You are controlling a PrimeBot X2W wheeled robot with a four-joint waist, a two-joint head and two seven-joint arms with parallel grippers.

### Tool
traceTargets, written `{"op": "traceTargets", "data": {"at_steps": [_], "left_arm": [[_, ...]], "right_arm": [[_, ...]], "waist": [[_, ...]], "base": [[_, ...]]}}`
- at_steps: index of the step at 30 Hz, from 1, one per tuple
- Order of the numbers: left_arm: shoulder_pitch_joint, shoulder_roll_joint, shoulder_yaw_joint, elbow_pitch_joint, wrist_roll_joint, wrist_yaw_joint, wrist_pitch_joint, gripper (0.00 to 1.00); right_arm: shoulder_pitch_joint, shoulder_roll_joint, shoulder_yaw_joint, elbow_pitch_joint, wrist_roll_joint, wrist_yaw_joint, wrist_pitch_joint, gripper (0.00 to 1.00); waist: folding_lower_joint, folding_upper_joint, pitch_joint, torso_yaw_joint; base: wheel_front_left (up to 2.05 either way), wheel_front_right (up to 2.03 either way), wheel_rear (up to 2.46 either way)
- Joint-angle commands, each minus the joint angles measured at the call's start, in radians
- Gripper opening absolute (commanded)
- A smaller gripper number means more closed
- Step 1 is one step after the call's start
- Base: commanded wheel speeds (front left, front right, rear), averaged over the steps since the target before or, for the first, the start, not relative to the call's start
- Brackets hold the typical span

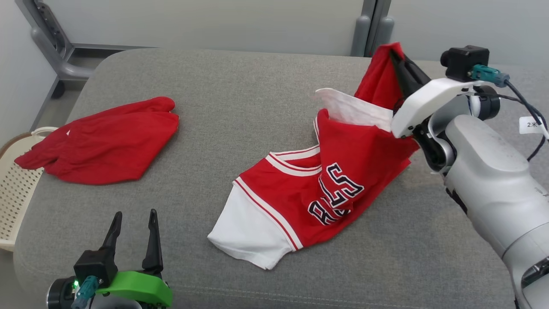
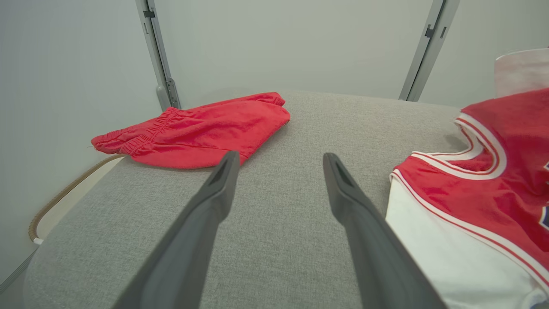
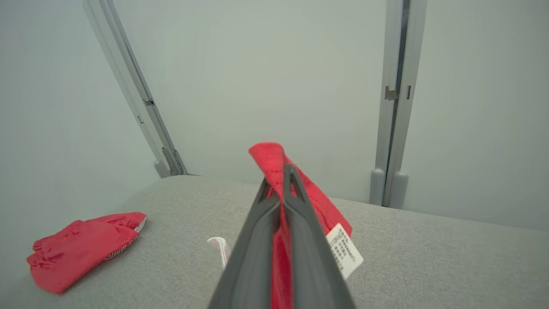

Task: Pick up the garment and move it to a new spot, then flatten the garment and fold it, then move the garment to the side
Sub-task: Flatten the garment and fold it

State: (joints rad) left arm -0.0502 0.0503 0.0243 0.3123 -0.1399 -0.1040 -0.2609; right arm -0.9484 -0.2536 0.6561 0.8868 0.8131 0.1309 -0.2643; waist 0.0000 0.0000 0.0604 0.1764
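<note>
The garment (image 1: 339, 180) is a red and white jersey with dark lettering, lying crumpled right of centre on the grey cushion (image 1: 240, 103). One red edge of it is pulled up off the surface by my right gripper (image 1: 396, 58), which is shut on the cloth. In the right wrist view the fingers (image 3: 296, 223) pinch red fabric (image 3: 270, 156), and a white care label (image 3: 345, 251) hangs beside them. My left gripper (image 1: 133, 221) stands open at the lower left, above bare cushion. In the left wrist view the jersey (image 2: 484, 193) lies to the right of its fingers (image 2: 223, 180).
A pair of red shorts (image 1: 103, 143) lies on the cushion's left part, seen too in the wrist views (image 2: 201, 128) (image 3: 81, 246). A perforated cream basket (image 1: 13, 180) stands off the left edge. Grey frame posts (image 1: 371, 28) rise behind.
</note>
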Motion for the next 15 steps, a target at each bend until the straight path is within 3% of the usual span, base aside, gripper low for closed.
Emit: {"op": "traceTargets", "data": {"at_steps": [1, 9, 15], "left_arm": [[0.007, 0.001, 0.001, -0.002, 0.002, 0.003, -0.003, 1.00], [0.010, 0.001, 0.001, -0.003, 0.005, 0.001, -0.003, 1.00], [0.019, 0.001, 0.007, -0.003, 0.005, 0.001, -0.003, 1.00]], "right_arm": [[0.010, -0.017, -0.023, 0.010, -0.032, 0.000, -0.002, 0.00], [0.045, -0.063, -0.151, 0.050, -0.138, 0.000, -0.003, 0.00], [0.107, -0.099, -0.283, -0.040, -0.209, 0.000, -0.003, 0.00]], "waist": [[0.0000, 0.0000, -0.003, -0.006], [0.0000, 0.0000, -0.005, -0.033], [0.0000, 0.0000, -0.016, -0.069]], "base": [[0.00, 0.00, 0.00], [0.00, 0.00, 0.00], [0.00, 0.00, 0.00]]}}
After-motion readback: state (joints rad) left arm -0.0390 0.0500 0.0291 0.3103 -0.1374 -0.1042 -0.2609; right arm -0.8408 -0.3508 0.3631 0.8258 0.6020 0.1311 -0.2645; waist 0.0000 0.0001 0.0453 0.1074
